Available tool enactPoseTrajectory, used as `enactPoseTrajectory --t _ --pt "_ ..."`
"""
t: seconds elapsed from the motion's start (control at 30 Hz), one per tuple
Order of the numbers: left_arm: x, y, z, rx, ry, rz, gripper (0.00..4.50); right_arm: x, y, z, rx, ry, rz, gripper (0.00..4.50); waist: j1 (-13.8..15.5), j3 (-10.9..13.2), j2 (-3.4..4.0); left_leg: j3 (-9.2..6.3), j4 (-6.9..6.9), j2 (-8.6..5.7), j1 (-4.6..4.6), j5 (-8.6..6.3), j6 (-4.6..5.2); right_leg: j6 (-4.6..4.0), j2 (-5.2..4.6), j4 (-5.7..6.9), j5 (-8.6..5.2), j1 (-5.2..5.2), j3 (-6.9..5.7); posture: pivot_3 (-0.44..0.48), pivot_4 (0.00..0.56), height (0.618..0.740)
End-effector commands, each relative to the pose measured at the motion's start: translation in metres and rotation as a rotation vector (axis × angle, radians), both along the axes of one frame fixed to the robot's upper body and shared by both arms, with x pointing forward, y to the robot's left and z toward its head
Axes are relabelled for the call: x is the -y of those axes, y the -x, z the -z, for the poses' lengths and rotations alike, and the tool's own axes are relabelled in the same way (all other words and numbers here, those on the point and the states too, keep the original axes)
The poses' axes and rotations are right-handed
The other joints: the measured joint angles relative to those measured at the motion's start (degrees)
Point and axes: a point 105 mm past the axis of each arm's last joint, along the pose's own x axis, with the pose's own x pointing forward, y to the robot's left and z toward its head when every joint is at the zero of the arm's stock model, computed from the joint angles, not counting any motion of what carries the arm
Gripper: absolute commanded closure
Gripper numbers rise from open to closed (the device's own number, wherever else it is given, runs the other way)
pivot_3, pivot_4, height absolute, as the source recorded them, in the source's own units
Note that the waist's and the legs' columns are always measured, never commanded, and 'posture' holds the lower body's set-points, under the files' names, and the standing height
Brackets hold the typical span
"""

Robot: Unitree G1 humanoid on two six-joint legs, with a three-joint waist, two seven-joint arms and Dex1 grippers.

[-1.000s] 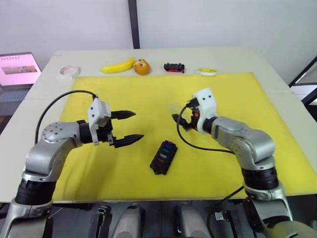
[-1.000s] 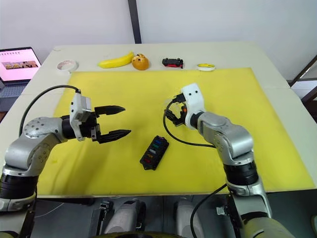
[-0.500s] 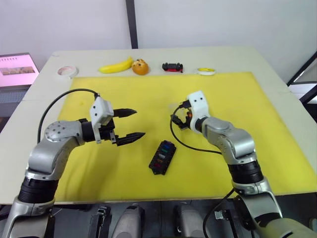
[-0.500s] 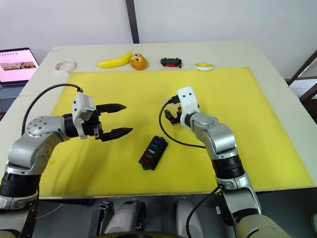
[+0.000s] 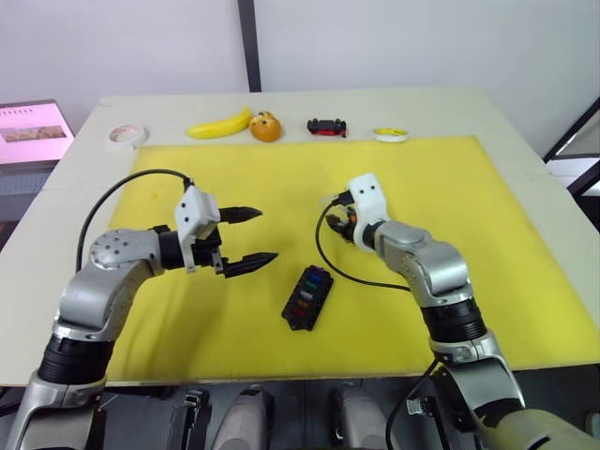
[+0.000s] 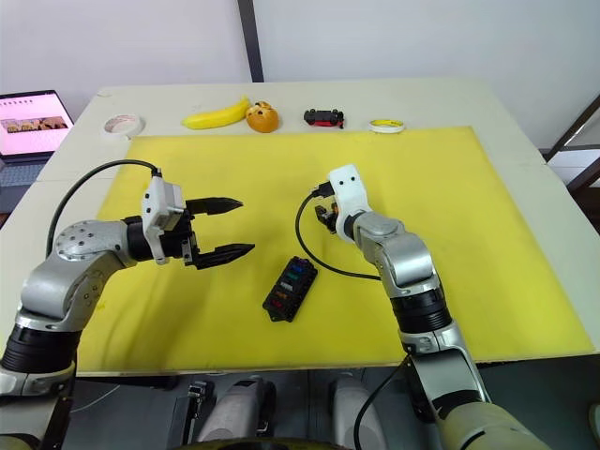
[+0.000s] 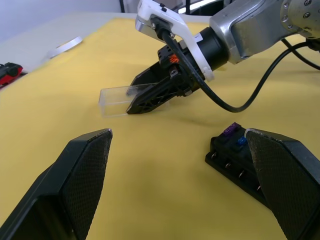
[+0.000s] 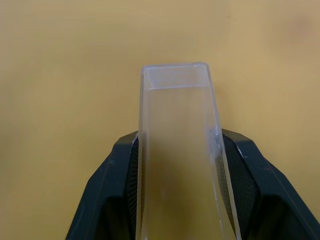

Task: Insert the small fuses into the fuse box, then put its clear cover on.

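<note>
right claw [image 7: 137,103], now nearer the left, clamped on clear cover [image 8: 177,150] over yellow mat [image 5: 525,244]; left claw [image 5: 248,236] agape, empty

The fuse box [image 5: 308,297] is a black block lying flat on the yellow mat [image 5: 234,328]. It lies between the two tools, nearer the robot's body than both. Little fuses [image 5: 312,284] sit in its slots in purple, blue, green and red. The clear cover [image 8: 178,150] is a see-through box shape. The right tool [image 7: 142,102] holds it by its two long sides. One end sticks out past the tips, just above the mat.
</note>
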Motion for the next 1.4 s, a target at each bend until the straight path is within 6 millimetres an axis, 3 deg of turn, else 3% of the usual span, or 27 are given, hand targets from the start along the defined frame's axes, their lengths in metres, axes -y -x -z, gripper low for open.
enactPoseTrajectory --t 0.03,0.2,0.4,0.73,1.4 --pt "-0.002 0.002 -0.006 0.041 -0.001 -0.004 0.0 -0.002 0.005 -0.024 0.093 -0.019 -0.026 2.79 0.0 0.0 0.0 0.0 -0.01 0.0 0.0 0.0 0.0 0.0 0.0 0.0 0.0 0.0 0.01 0.0 0.15 0.74" --pt "-0.008 0.016 0.003 0.011 0.015 -0.039 0.0 0.003 0.031 -0.043 0.149 -0.046 -0.09 2.79 0.0 0.0 0.0 0.02 -0.16 0.0 -0.01 0.0 0.0 0.0 -0.03 -0.02 0.0 -0.08 0.04 0.0 0.15 0.74" --pt "0.005 0.07 0.028 -0.015 0.097 -0.2 0.0 0.025 0.076 -0.049 0.137 0.007 -0.216 2.79 0.2 0.0 0.01 0.06 -0.51 0.02 -0.02 0.03 -0.06 0.0 -0.23 -0.34 0.0 -0.09 0.19 0.0 0.15 0.74" --pt "0.029 0.099 0.061 -0.083 0.103 -0.329 0.0 0.026 0.083 -0.046 0.095 0.048 -0.259 2.79 0.4 0.0 0.05 0.01 -0.56 0.1 0.33 0.07 -0.12 -0.16 0.0 -0.39 0.06 0.32 0.01 0.0 0.15 0.74" --pt "0.063 0.082 0.101 -0.156 0.045 -0.394 0.0 0.026 0.088 -0.055 0.107 0.037 -0.24 2.79 0.4 0.0 0.05 0.01 -0.57 0.08 0.25 0.07 -0.11 -0.14 -0.01 -0.44 0.07 0.27 -0.03 0.0 0.15 0.74"
